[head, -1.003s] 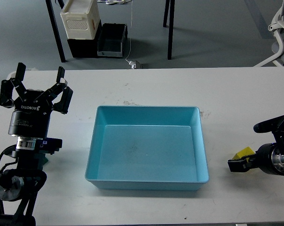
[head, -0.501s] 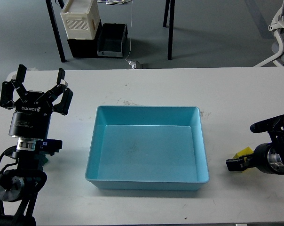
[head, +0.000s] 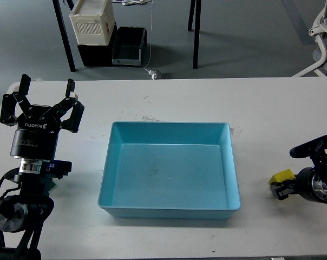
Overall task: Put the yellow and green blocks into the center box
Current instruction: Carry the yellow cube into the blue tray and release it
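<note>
The blue box (head: 169, 205) sits open and empty at the table's middle. A yellow block (head: 281, 176) lies on the table to its right. My right gripper (head: 285, 171) has closed on the block. My left gripper (head: 41, 105) is open and empty at the far left, fingers spread and pointing away. A green sliver (head: 53, 184), probably the green block, peeks out from under my left arm; most of it is hidden.
The white table (head: 180, 97) ends at its far edge, with chair legs, a white crate (head: 91, 20) and a black box on the floor beyond. An office chair (head: 323, 38) stands at the back right.
My right gripper has shifted slightly right, and its fingers have closed on the yellow block. The block and my left arm have not moved.
</note>
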